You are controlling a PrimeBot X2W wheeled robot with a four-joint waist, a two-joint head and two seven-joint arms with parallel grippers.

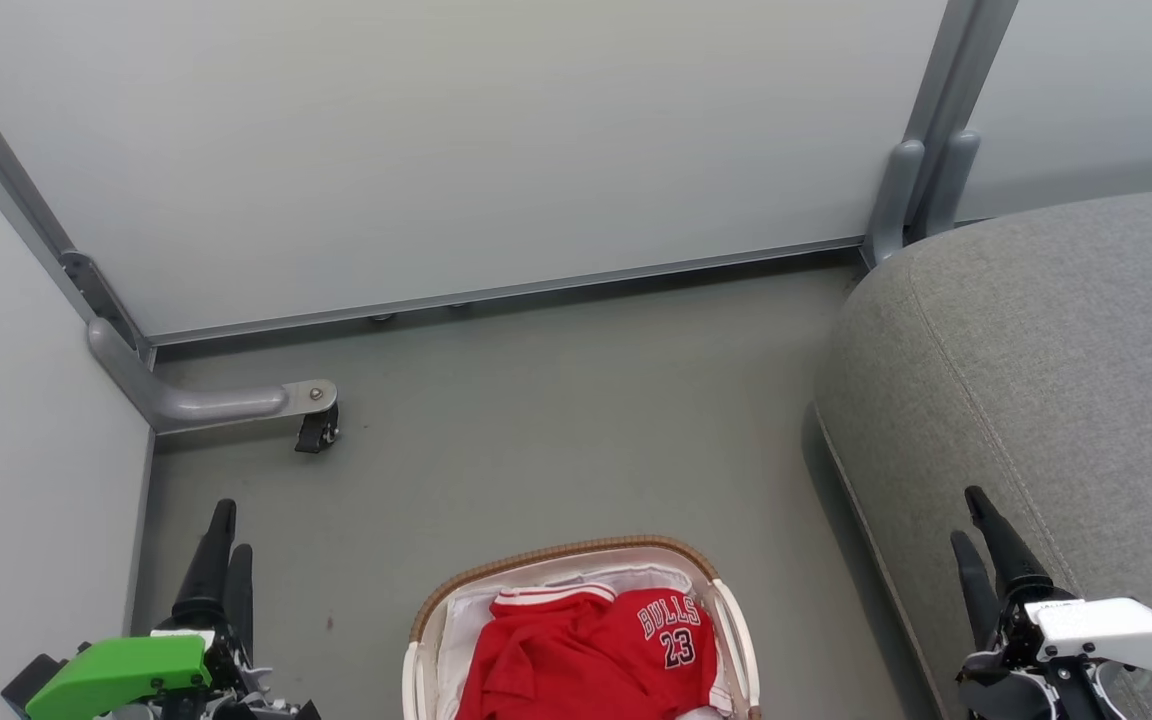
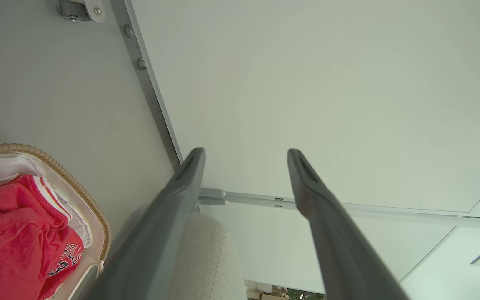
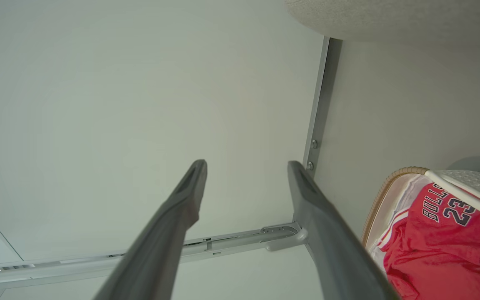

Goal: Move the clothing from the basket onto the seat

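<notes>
The basket [image 1: 536, 557] stands on the floor at the bottom centre, with a brown woven rim and a white liner. In it lies the clothing [image 1: 586, 650], red fabric with white trim and the print "BULLS 23". The grey seat [image 1: 1036, 370] fills the right side, close to the basket. My left gripper [image 1: 232, 530] hangs left of the basket, my right gripper [image 1: 966, 515] over the seat's front edge. Both are open and empty. The left wrist view shows my left gripper [image 2: 246, 154] with the clothing [image 2: 11, 241] and basket [image 2: 77, 187] at lower left. The right wrist view has my right gripper [image 3: 247, 166] and the clothing [image 3: 440, 250] at lower right.
White partition panels [image 1: 486, 150] close off the back and the left. A grey metal foot with a black caster [image 1: 316, 430] juts onto the floor at the left. A grey post [image 1: 921, 180] stands by the seat's far corner. Bare grey floor [image 1: 556, 420] lies beyond the basket.
</notes>
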